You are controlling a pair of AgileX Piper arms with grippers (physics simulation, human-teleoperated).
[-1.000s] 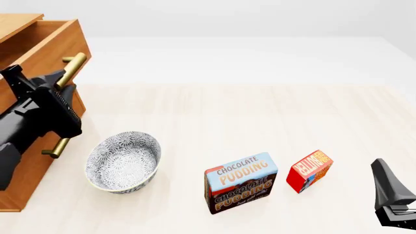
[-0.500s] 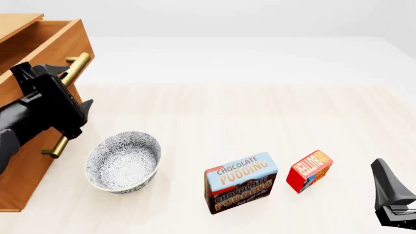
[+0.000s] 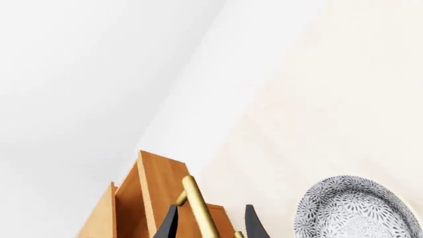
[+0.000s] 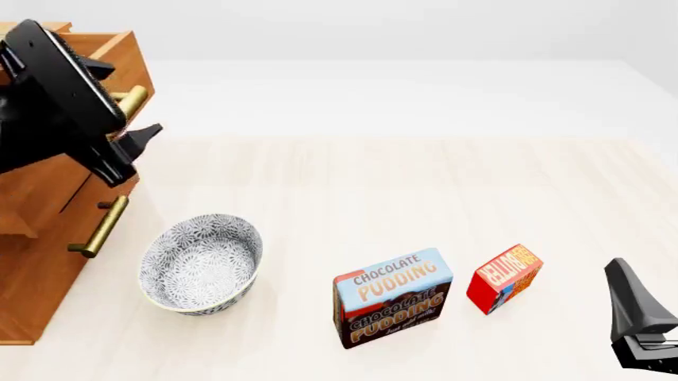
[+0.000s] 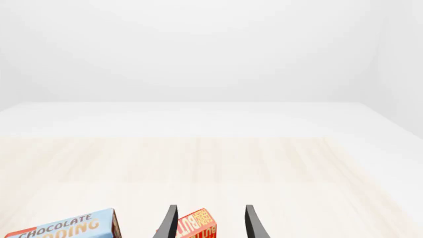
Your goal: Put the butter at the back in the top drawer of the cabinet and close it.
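Two arms, and my right gripper [image 5: 207, 225] is plainly the nearer to the small red rectangular butter box [image 4: 506, 278]: it waits at the near right corner of the pale wooden table [image 4: 424, 190], fingers spread with nothing held. In its wrist view the butter sits framed between the two fingertips, ahead of them and not touched. The box stands on its long edge, angled, close to the near edge, just beside the larger blue-and-brown chocolate pudding box [image 4: 393, 297]. Further left, the grey patterned ceramic bowl [image 4: 202, 263] holds nothing. At the far left edge, my left gripper [image 3: 207, 223] straddles the brass bar handle [image 3: 197, 208] of the top drawer [image 4: 79, 63] of the light brown wooden cabinet [image 4: 43, 270]; the fingers are apart around it. The drawer is pulled out; its inside is hidden from me.
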